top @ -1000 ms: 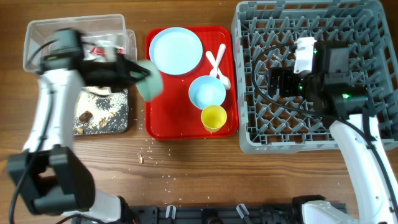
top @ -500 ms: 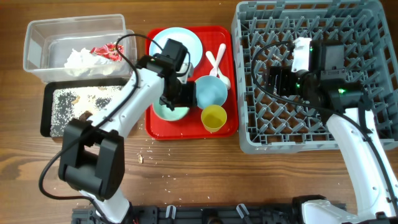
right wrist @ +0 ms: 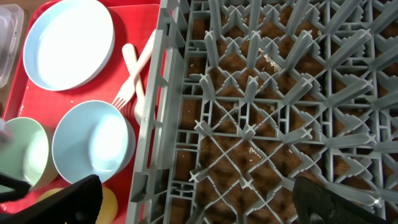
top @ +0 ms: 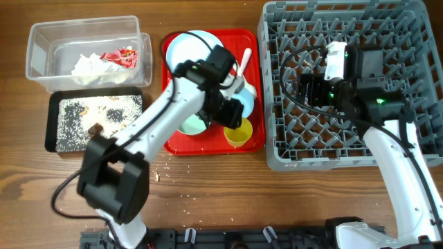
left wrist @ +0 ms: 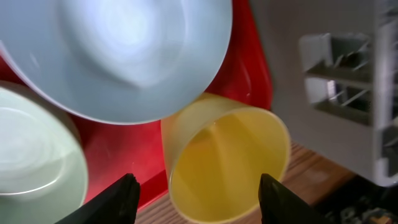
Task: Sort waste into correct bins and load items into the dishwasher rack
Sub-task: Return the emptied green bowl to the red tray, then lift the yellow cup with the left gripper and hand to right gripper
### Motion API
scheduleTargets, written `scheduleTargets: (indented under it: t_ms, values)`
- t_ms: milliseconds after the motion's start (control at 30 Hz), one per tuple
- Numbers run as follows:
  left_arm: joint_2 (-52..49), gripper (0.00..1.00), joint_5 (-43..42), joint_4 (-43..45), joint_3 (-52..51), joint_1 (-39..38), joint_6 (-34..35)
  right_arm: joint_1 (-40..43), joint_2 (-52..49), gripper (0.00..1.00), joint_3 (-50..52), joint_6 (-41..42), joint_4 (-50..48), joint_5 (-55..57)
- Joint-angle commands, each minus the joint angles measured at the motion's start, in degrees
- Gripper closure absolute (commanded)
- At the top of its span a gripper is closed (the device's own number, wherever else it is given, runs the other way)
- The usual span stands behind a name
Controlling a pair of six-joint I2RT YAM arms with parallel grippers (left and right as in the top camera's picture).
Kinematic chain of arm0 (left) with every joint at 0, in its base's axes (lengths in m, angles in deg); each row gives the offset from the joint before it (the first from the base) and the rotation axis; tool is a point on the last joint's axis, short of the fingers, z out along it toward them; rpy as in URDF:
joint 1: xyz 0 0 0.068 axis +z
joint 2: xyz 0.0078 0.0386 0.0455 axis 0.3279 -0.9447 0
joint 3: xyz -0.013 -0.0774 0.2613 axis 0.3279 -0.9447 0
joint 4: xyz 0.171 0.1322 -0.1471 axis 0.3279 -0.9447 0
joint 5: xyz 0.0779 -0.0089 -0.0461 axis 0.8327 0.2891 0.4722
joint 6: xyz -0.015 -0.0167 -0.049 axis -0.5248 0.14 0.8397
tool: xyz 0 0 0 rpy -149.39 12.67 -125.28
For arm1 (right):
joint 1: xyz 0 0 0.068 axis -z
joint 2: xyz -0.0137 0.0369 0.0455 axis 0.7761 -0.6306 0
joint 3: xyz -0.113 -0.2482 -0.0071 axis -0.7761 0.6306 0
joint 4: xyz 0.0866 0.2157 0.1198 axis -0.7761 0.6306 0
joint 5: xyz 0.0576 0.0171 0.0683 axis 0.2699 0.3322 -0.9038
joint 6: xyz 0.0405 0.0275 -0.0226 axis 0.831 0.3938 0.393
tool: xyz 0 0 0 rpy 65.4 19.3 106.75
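My left gripper is open, its fingertips standing either side of the small yellow cup without touching it. The cup stands at the front right corner of the red tray. Next to it are a pale blue bowl and a pale green bowl. A light blue plate and white spoons lie at the back of the tray. My right gripper hangs open and empty over the grey dishwasher rack. The clear tub holds the tissue and red wrapper.
The black tray in front of the tub holds rice grains and brown scraps. Crumbs are scattered on the wooden table before the red tray. My left arm reaches over the tray's left edge.
My left gripper carried the green bowl from over the black tray to the red tray, let it go, opened, and moved right to the yellow cup. The right arm stayed still.
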Motion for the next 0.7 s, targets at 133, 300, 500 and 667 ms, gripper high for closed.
scheduleTargets:
  t_ms: [133, 300, 500, 667]
  values:
    - [-3.2, 0.94, 2.2, -0.4, 0.6, -1.4, -1.3, -0.2, -0.5, 0.0, -1.3, 0.9, -0.1, -1.4]
    - [-2.6, 0.96, -4.1, -1.3, 2.6, 0.3, -0.4, -0.2, -0.5, 0.0, -1.3, 0.9, -0.1, -8.3]
    - [0.6, 0.96, -37.8, 1.8, 7.4, 12.2, -0.5, -0.2, -1.0, 0.0, -1.3, 0.9, -4.1, -31.0]
    - [0.7, 0.96, -60.6, 5.7, 7.4, 21.7, -0.5, -0.2, -1.6, 0.0, -1.3, 3.3, -12.4, -42.9]
